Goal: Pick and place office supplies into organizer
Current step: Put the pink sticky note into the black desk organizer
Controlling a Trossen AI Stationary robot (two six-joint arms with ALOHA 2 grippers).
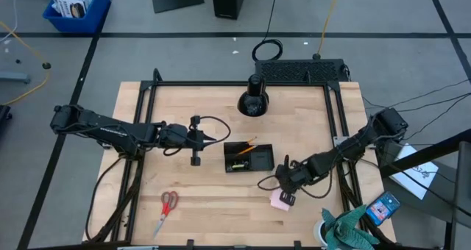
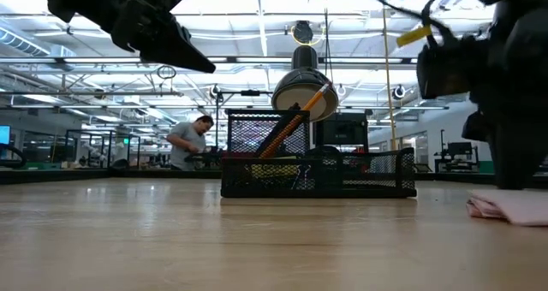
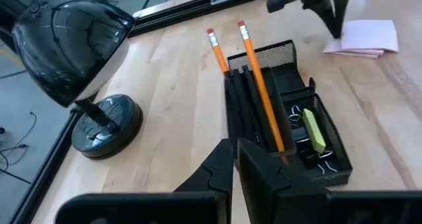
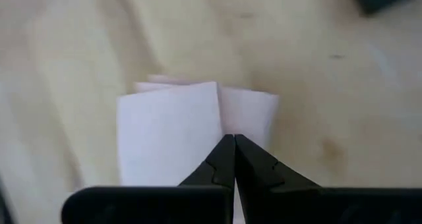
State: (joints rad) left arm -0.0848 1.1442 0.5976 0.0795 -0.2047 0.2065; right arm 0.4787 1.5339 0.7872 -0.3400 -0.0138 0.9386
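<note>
Scissors (image 1: 168, 208) lie at lower left, untouched. My right gripper (image 1: 285, 193), fingers pressed together, hangs over the pink sticky-note pad (image 1: 280, 200) at lower right; it must spread them. Mid-frame, my left gripper (image 1: 196, 158), nearly pinched and empty, flanks the organizer (image 1: 249, 158).

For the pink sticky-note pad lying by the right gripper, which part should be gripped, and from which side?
Probably an edge, taken from above. The pink sticky-note pad lies flat on the table, its sheets fanned slightly, so only its thin edges offer a bite. The right gripper, shut, points down at it; it would need to open and straddle one edge.
</note>
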